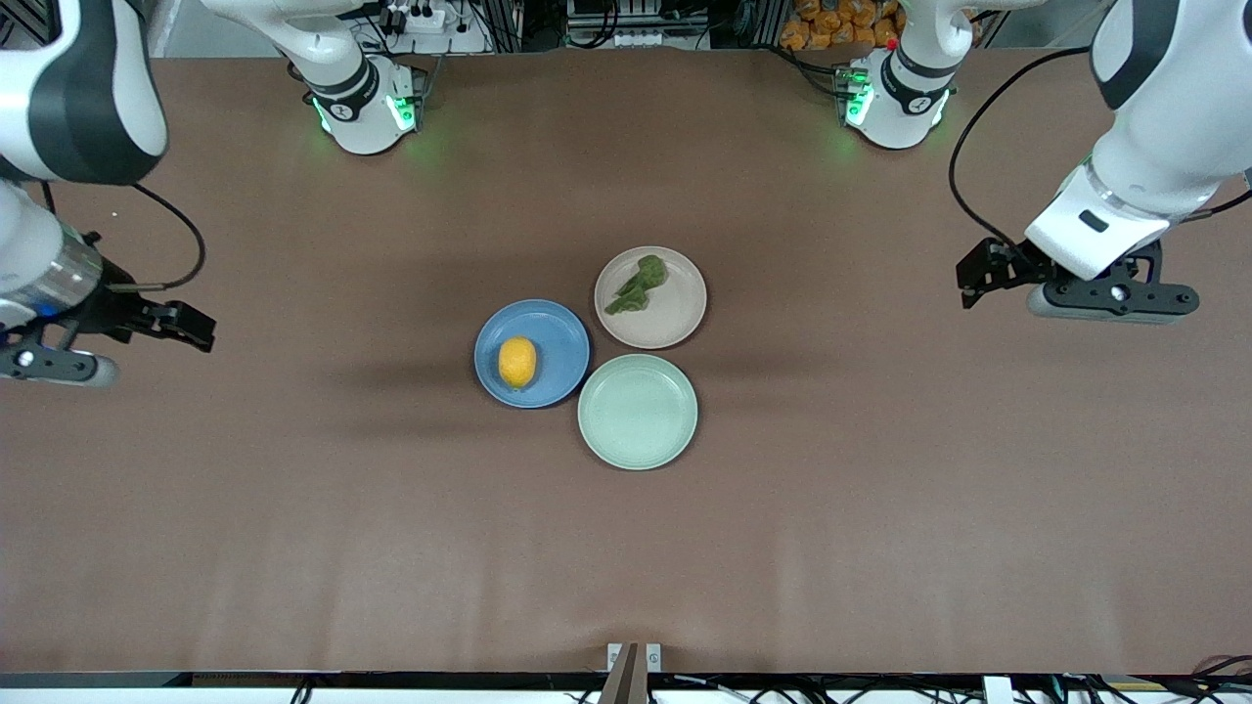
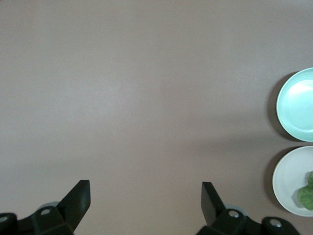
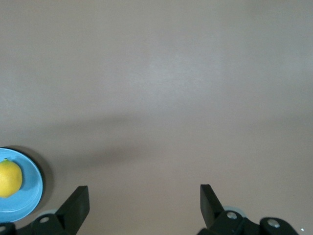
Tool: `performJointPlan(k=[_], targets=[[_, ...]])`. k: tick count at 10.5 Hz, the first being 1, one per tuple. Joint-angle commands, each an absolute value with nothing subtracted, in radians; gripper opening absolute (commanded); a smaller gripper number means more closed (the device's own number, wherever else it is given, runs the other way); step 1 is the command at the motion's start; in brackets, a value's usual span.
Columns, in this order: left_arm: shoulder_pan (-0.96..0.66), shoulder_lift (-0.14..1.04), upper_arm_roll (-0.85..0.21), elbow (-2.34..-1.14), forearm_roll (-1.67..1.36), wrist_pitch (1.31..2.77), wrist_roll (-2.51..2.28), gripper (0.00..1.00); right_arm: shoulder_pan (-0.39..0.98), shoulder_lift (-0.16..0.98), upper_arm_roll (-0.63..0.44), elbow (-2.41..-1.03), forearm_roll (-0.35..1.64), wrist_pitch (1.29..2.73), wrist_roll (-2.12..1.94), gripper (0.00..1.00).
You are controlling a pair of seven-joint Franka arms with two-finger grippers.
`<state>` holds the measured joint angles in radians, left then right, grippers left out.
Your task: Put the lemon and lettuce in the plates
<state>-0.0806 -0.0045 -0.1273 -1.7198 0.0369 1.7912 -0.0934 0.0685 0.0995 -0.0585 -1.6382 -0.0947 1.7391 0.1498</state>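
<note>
The yellow lemon [image 1: 517, 362] lies in the blue plate [image 1: 562, 328] at mid-table. The dark-green lettuce [image 1: 638, 284] lies in the beige-pink plate [image 1: 675, 313], which lies a small gap away from the blue one and sits farther from the front camera. My left gripper [image 1: 971, 279] hangs open and empty over bare table toward the left arm's end. Its wrist view shows the gripper [image 2: 145, 186] with the lettuce [image 2: 307, 196] at the edge. My right gripper [image 1: 201, 330] hangs open and empty over the right arm's end. Its wrist view shows the gripper [image 3: 144, 188] and the lemon [image 3: 10, 178].
A pale mint-green plate [image 1: 638, 412] with nothing in it sits nearer the front camera, touching the other two. Brown table [image 1: 880, 508] stretches wide around the plates. The arm bases [image 1: 367, 108] stand along the table's edge farthest from the front camera.
</note>
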Motion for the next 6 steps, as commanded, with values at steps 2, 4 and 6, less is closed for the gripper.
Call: performJointPlan(k=[2, 4, 6], targets=[[-0.084, -0.023, -0.1, -1.657, 0.011, 1.712, -0.057, 1.0, 0.064, 0.063, -0.078, -1.556, -0.069, 1.629, 0.138, 1.0], [-0.078, -0.032, -0.1, -1.654, 0.011, 1.71, -0.057, 1.0, 0.061, 0.06, -0.078, -1.508, -0.069, 1.597, 0.137, 1.0], [-0.078, -0.015, -0.1, -1.588, 0.011, 1.654, -0.06, 1.0, 0.058, 0.058, -0.078, -1.476, -0.054, 1.569, 0.135, 1.0]])
